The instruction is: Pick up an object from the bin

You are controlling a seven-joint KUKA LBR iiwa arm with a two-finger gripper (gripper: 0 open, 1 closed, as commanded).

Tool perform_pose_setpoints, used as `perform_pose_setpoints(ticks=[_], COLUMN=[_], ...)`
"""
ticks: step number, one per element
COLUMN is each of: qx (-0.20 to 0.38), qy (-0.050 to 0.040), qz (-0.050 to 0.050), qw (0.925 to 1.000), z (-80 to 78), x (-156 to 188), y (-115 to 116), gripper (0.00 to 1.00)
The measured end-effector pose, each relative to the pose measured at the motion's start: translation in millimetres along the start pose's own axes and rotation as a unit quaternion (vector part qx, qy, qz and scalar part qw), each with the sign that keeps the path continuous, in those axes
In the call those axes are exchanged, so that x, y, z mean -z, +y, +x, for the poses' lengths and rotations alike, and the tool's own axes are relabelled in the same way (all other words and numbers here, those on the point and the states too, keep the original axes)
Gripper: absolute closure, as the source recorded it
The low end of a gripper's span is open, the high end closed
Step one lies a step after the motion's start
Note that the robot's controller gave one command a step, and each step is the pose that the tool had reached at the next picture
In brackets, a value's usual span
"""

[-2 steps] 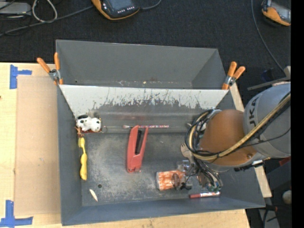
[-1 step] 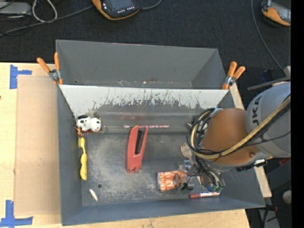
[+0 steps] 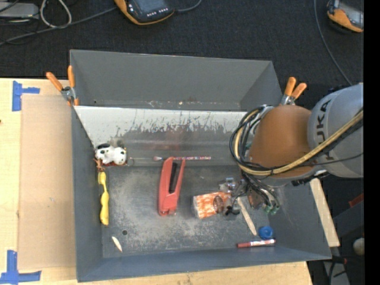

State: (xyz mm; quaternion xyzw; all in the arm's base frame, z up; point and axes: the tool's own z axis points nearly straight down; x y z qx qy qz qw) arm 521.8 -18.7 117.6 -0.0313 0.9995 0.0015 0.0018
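Along the near wall of the bin [image 3: 178, 269] lay a red pen [image 3: 255, 243], with a small blue round thing [image 3: 265, 233] just beyond it at the right and a wooden peg [image 3: 117, 243] well off to the left. Just farther in, a wooden stick [image 3: 247, 219] slanted up toward the gripper [image 3: 236, 199], which hung low over the right of the bin floor, under the arm's orange cover [image 3: 279, 141]. Whether the gripper was released or clenched could not be told, as its working end was lost among dark parts and shadow.

Just beside it on the left, perhaps touching, lay a crumpled orange-and-white packet [image 3: 206, 206], the nearest thing and the likeliest pick. Farther left sat a red stapler [image 3: 170, 186], apart from the packet, and a yellow stick [image 3: 104, 198] by the left wall. A black-and-white toy animal [image 3: 111, 155] stood in the far left corner.

The step in hand looked like the reach down at the packet's right end — nothing appeared lifted yet. The next move would call for a firm hold on that crumpled end, then a straight lift clear of the wooden stick.
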Motion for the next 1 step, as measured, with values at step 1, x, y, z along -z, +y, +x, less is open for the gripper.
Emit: perform_pose_setpoints(ticks=[1], qx=[-0.012], qy=[0.0033], qz=[0.000], qw=[0.9999], z=[13.4], x=[70.4], y=[-3.4], gripper=[1.00])
